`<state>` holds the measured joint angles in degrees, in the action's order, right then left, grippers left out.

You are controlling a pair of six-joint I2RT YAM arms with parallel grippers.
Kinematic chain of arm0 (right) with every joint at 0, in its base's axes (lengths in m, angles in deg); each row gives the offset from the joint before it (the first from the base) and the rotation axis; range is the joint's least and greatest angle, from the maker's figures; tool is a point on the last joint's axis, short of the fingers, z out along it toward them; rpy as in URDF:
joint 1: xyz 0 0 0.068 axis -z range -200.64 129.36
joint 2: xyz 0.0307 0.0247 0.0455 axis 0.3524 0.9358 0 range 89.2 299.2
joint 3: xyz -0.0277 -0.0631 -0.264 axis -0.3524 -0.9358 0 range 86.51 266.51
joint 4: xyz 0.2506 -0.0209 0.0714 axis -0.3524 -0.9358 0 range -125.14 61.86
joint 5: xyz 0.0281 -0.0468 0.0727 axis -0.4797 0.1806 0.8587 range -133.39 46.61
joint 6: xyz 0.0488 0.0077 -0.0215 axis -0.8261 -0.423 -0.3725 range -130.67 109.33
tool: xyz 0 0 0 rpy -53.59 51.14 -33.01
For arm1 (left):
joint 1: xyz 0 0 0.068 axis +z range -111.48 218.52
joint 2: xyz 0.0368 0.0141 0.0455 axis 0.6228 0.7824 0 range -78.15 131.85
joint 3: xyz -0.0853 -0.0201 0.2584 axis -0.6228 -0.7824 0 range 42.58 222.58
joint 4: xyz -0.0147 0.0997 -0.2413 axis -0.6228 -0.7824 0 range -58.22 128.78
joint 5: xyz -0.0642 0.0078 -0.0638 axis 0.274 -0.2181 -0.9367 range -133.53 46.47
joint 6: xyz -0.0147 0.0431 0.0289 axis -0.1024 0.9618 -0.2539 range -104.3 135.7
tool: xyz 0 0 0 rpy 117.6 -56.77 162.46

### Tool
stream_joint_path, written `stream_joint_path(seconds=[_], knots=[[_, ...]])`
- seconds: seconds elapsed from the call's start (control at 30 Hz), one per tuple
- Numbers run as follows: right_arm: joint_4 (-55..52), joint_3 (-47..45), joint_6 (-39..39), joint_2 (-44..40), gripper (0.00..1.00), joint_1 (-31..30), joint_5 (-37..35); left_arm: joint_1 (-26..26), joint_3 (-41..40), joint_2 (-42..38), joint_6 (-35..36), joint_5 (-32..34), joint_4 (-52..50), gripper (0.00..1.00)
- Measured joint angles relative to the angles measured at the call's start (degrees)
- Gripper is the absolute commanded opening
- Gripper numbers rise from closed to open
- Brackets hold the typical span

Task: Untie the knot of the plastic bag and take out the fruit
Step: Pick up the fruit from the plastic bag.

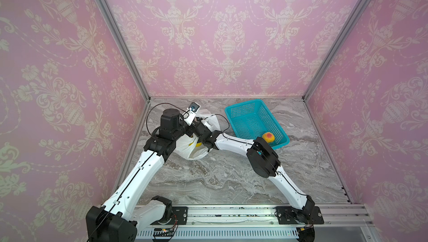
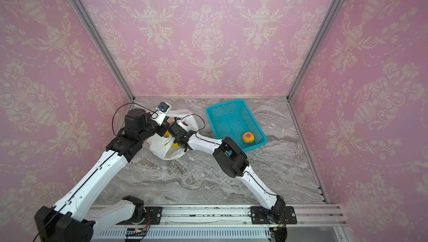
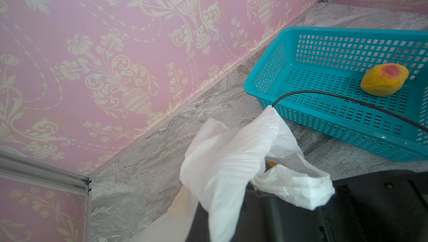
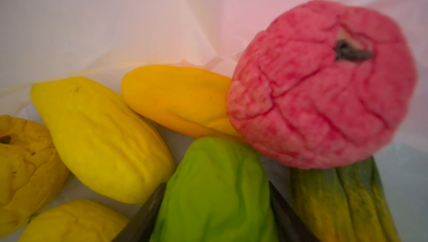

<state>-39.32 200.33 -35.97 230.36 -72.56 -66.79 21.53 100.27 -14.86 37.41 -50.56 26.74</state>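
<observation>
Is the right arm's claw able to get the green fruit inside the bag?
Probably yes. The right claw is inside the open plastic bag, its dark fingers on either side of the green fruit, with nothing between.

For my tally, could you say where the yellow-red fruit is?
In both top views the yellow-red fruit lies inside the teal basket, at its near end, right of the plastic bag.

Pink wallpaper (image 1: 229, 71) with cream urn-and-flower damask rises beyond my left pincer (image 1: 199, 120) and on both sides of it. Aluminium frame posts (image 1: 115, 32) stand in the corners. Under it lies the grey marbled surface (image 1: 220, 178), evenly lit.
</observation>
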Motion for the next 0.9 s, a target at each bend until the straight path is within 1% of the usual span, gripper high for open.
stream_joint_path(seconds=[0.1,0.27,0.47,0.63,0.67,0.73,0.9], knots=[[0.68,-2.80,0.48,-2.01,0.43,-0.02,0.42,0.00,0.00,0.00,0.00,0.00,0.02,0.00],[3.41,-10.49,2.43,-8.68,0.38,-0.85,0.50,0.00,0.00,0.00,0.00,0.00,0.04,0.00],[7.85,-18.43,5.86,-18.18,0.34,-4.39,-1.01,0.24,0.02,-0.20,-0.02,0.04,0.17,0.00],[13.70,-29.09,9.88,-28.26,0.32,-10.23,-4.11,0.48,0.02,-0.20,-0.02,0.00,0.17,0.00],[14.51,-31.34,9.64,-30.34,0.32,-11.34,-4.57,0.48,0.02,-0.20,-0.13,-0.46,0.09,0.00],[15.89,-36.89,10.82,-34.56,0.32,-11.89,-5.38,0.42,0.02,-0.92,-0.17,-0.66,0.31,0.00],[19.30,-46.88,12.39,-45.48,0.30,-11.98,-6.47,0.37,0.02,-0.50,-0.17,-0.57,0.15,0.00]])
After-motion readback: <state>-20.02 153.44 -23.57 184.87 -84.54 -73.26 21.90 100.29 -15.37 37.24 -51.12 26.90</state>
